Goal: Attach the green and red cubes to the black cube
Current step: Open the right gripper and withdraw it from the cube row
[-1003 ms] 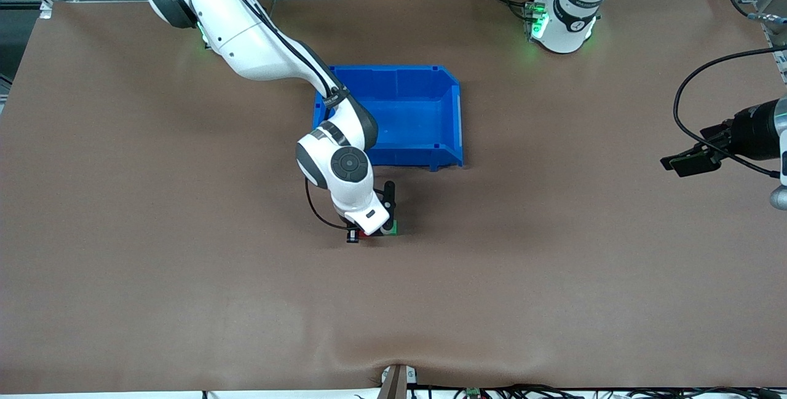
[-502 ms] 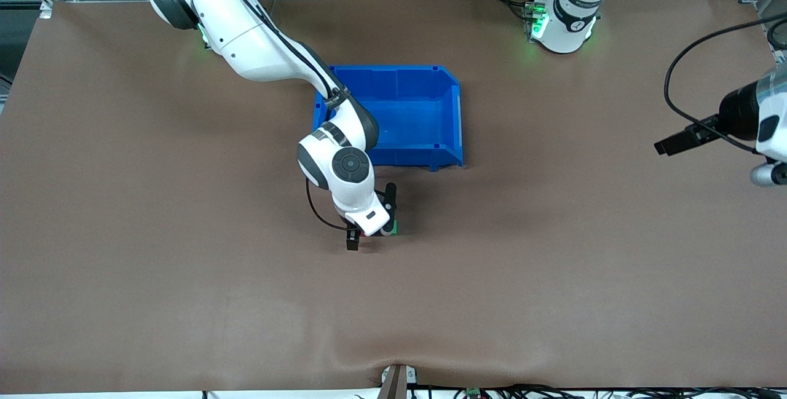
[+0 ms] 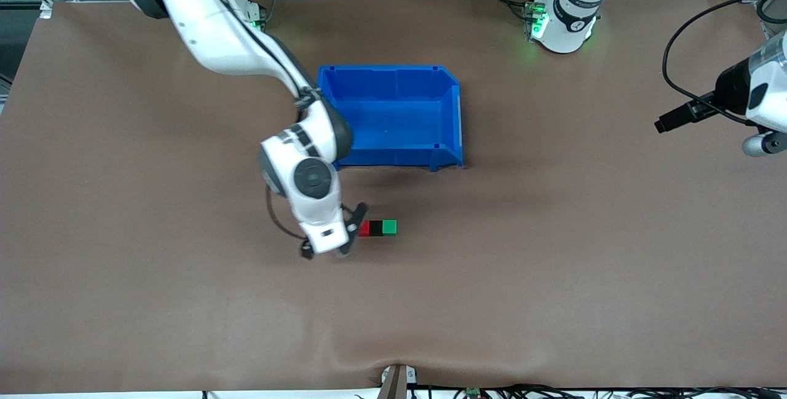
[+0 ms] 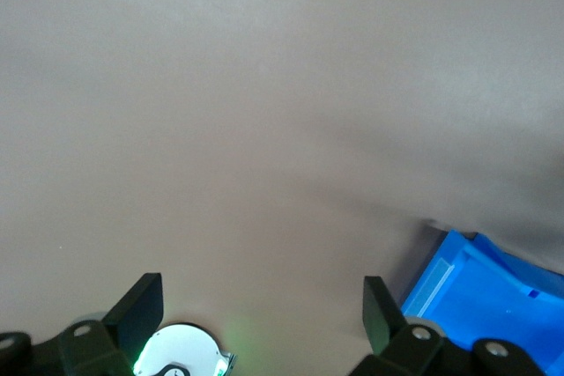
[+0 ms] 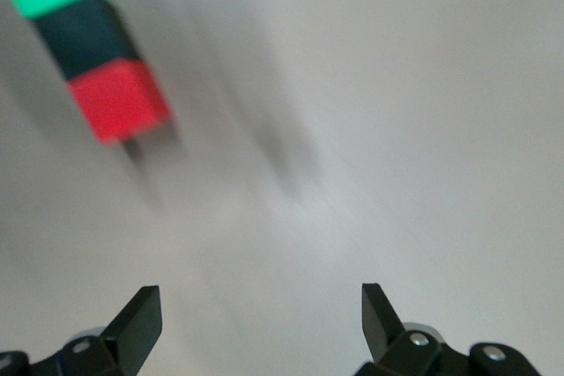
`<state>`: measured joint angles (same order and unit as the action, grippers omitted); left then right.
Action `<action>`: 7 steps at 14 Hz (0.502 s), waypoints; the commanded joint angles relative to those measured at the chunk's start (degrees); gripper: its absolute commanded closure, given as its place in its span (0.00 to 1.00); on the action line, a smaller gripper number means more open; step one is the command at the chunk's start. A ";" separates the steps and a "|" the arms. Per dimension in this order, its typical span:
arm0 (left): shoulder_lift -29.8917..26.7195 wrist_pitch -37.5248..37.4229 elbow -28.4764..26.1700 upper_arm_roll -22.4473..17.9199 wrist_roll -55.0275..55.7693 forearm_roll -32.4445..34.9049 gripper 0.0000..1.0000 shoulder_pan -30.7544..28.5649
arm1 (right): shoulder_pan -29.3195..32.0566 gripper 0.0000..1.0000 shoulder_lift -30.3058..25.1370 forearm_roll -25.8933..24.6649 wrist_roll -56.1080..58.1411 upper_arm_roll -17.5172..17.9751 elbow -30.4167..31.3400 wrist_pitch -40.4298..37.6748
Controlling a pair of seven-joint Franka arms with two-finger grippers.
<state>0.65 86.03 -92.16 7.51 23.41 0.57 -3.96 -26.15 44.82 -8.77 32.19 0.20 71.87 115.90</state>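
Table (image 3: 154, 300) space nearer the front camera than the blue bin (image 3: 455, 116) is where the work sits. The right gripper (image 3: 329, 245), jaws spread and empty, is now drawn off toward the right arm's end of the table, where 1 second ago it was closed around the cubes. The left gripper (image 3: 661, 125), jaws open, is held waiting over the left arm's end. The 3 cubes are left in a touching row: red cube (image 3: 364, 228), black cube (image 3: 375, 227), green cube (image 3: 389, 227). Attachment is judged complete.
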 commanded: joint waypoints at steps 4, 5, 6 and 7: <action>-2.32 2.04 -2.32 -2.76 -1.61 1.37 0.00 5.45 | 15.40 0.00 -13.34 4.90 -0.55 1.38 2.39 -8.23; -2.49 2.04 -2.32 -2.76 -1.79 1.37 0.00 5.11 | 17.95 0.00 -15.36 4.99 -0.72 1.38 2.39 -10.24; -2.58 1.95 -1.97 -2.76 -2.92 0.67 0.00 5.02 | 20.06 0.00 -17.38 5.43 -0.81 1.47 2.39 -13.04; -2.67 1.77 -1.71 -2.85 -5.45 0.66 0.00 5.02 | 21.04 0.00 -20.97 7.87 -0.81 0.60 4.22 -15.42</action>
<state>-0.43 87.43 -93.19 5.54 21.61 0.72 0.74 -7.68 30.24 -3.63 32.26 0.17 71.77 103.51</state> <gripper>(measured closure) 0.000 0.000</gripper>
